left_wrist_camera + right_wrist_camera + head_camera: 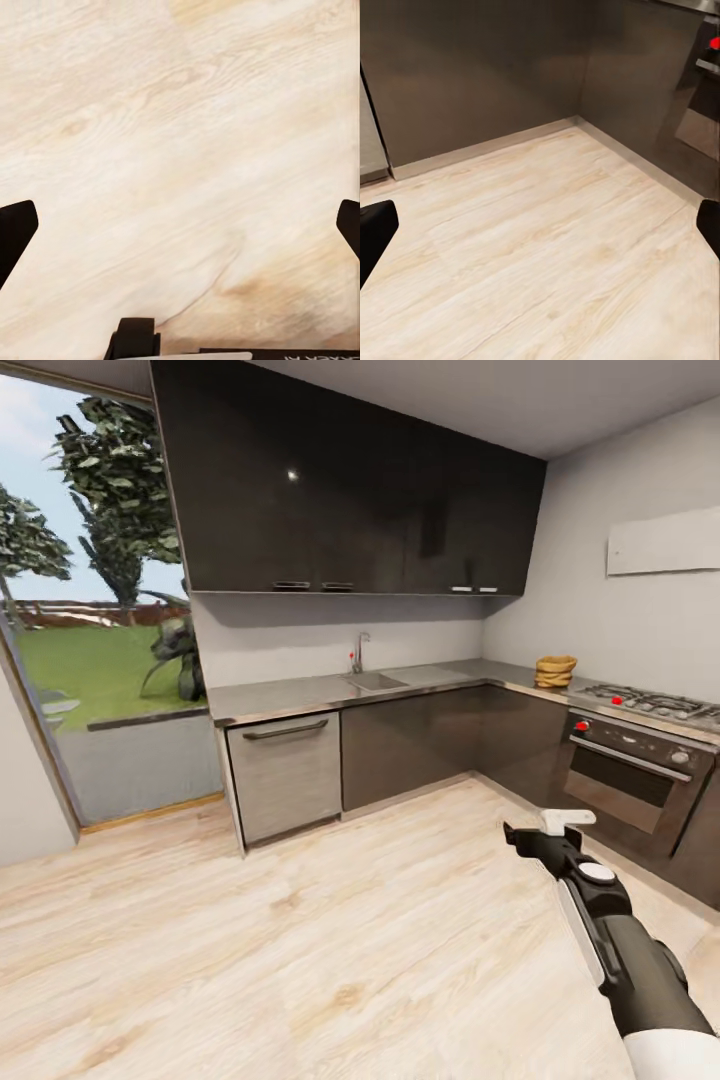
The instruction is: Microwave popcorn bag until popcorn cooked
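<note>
From the head camera, the kitchen shows an L-shaped grey countertop (pixel 300 695) running under glossy black wall cabinets (pixel 350 480). The popcorn bag (pixel 555 671) stands on the countertop, just beside the gas hob (pixel 650 705) and well apart from the sink (pixel 378 681). Below the hob sits the large steel oven (pixel 635 770). The right gripper (pixel 548 830) hangs above the pale wood floor (pixel 300 940), in front of the oven; whether it is open cannot be told from here.

In the left wrist camera, the left gripper (pixel 180 232) points down at bare floor, its dark fingertips (pixel 15 232) at the frame's two edges, spread wide and holding nothing.

In the right wrist camera, the right gripper's fingertips (pixel 375 232) are likewise wide apart and empty, aimed at the floor near the corner of the dark base cabinets (pixel 472 75), with the oven's edge beside them.
</note>
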Tool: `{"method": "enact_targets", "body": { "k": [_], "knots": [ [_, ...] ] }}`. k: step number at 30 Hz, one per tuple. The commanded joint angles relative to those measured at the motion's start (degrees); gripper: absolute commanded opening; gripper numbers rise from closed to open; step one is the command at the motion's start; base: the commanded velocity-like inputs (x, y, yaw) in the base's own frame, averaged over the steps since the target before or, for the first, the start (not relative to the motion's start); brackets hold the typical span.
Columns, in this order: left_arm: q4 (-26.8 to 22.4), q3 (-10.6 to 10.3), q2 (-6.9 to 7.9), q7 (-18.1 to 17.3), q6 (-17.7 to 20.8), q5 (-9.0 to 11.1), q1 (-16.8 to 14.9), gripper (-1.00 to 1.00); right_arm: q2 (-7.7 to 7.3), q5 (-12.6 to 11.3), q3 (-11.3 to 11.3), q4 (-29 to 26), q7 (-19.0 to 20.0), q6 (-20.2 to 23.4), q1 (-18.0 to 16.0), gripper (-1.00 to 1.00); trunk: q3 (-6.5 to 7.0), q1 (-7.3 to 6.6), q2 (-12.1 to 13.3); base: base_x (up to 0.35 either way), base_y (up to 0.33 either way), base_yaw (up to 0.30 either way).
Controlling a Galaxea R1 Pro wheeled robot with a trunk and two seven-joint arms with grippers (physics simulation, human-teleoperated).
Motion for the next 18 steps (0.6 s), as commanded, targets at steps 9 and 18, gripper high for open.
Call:
{"method": "enact_targets", "body": {
  "k": [9,18],
  "knots": [
    [0.0,0.2,0.04,0.0,-0.2,0.1,0.0,1.0,0.29,-0.1,0.0,-11.7,0.0,6.9,4.4,1.0,-0.06,0.0,0.0,0.025,-0.006,-0.286],
    [0.0,0.3,0.29,0.0,-0.2,0.1,0.0,1.0,0.64,0.0,0.4,-11.7,0.0,6.9,4.5,1.0,-0.06,0.0,0.0,0.195,-0.118,-0.289]
  ]
}}
